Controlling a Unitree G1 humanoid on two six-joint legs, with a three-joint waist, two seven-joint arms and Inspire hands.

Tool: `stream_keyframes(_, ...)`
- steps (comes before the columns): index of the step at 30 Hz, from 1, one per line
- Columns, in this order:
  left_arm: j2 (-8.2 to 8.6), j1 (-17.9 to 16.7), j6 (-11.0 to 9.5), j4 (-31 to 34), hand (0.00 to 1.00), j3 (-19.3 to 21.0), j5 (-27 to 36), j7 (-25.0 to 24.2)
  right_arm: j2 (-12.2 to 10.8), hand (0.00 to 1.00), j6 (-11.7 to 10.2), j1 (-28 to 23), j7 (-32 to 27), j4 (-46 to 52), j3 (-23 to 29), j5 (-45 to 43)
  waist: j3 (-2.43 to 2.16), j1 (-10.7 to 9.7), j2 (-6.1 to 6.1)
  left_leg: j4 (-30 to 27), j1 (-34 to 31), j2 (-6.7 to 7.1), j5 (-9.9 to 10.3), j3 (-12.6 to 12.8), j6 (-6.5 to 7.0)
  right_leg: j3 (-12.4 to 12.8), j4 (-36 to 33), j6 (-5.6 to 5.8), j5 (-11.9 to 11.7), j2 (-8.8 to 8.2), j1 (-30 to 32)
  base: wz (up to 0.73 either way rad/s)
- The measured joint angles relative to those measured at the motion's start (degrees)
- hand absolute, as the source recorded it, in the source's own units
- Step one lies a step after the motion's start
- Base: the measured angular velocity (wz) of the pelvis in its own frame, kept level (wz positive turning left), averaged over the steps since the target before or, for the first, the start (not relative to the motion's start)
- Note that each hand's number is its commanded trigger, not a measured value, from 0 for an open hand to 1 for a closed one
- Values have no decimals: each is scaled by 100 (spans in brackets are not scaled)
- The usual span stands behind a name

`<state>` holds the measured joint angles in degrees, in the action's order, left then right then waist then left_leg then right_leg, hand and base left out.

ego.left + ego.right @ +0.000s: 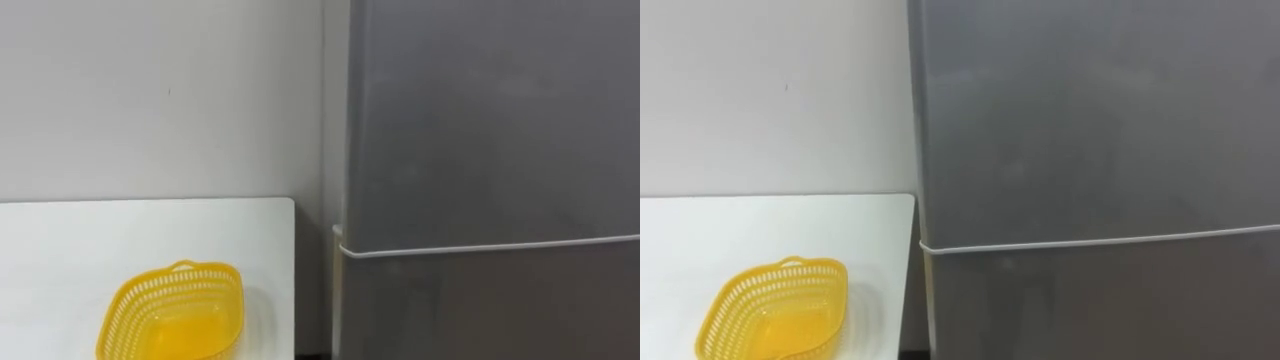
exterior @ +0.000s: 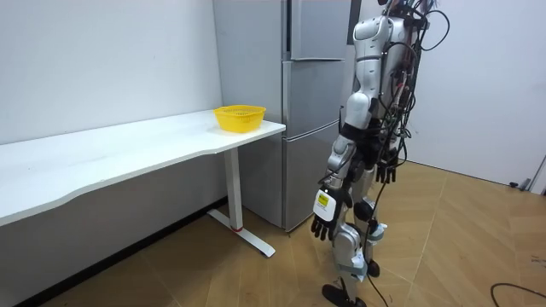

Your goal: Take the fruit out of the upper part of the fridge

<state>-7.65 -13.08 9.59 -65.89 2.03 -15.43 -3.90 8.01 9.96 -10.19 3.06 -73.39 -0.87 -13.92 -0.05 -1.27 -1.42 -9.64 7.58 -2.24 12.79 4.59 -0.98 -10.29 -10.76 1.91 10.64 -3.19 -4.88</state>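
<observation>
Robot standing upright on the wooden floor [image 2: 461,247], facing a grey fridge [image 1: 480,130] at close range; all three fridge doors are shut, the pale seam [image 1: 490,247] between upper door [image 1: 490,110] and middle door [image 1: 490,310] running level across the eye views; whatever the upper compartment holds is hidden behind its shut door. Left robot hand [image 2: 323,227] hangs low beside the thigh, fingers slack and pointing down, holding nothing; right robot hand [image 2: 386,173] hangs at hip height on the far side of the body, fingers likewise loose and holding nothing; both are well apart from the fridge. To the robot's left, a white table [image 1: 60,250] stands along the wall [image 1: 150,100], its end just beside the fridge; a yellow mesh basket [image 1: 175,310] sits upright on the table near that end
</observation>
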Motion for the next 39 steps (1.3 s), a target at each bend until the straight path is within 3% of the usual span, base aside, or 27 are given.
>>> stream_keyframes(6,-1,1,30,19,0,1,37,5,-1,0,24,10,-4,8,1,3,-2,7,-8,-7,5,0,2,2,-3,64,-7,-1,5,13,-1,0)
stream_keyframes(9,6,-21,48,21,0,23,402,215,0,0,110,10,-76,5,1,88,-2,6,-6,-5,13,1,3,-7,-3,46,-3,-2,5,18,-16,0)
stream_keyframes(16,27,-67,40,35,0,701,1542,1041,-1,0,145,14,-192,-6,205,274,-4,13,29,-12,-8,1,3,-60,-4,-7,-3,-7,2,21,-40,4)
stream_keyframes(18,43,-41,-87,215,0,1000,2293,1437,1,0,127,45,-301,-3,226,337,0,27,51,3,-3,-2,5,-68,-7,-13,3,-7,2,24,-51,4)
stream_keyframes(23,72,136,-499,742,0,1332,3373,2141,18,0,-62,76,-494,56,308,371,-1,44,144,18,10,-2,8,-71,-11,3,-10,-9,0,33,-86,0)
stream_keyframes(31,85,169,-954,2001,0,1351,4068,2832,29,0,-264,-2,-601,114,466,261,-18,8,237,25,9,-1,8,-70,-11,23,-17,-9,0,35,-73,0)
stream_keyframes(34,99,132,-1063,2701,0,1343,4125,3008,28,0,-301,3,-568,113,466,227,-31,9,202,20,9,-1,7,-60,-11,72,-61,-9,0,31,-45,-2)
stream_keyframes(39,101,119,-1286,3996,0,1322,4076,3142,14,0,-454,-10,-525,184,475,230,-1,5,142,15,46,1,7,-33,-10,188,-114,-9,9,38,-40,-4)
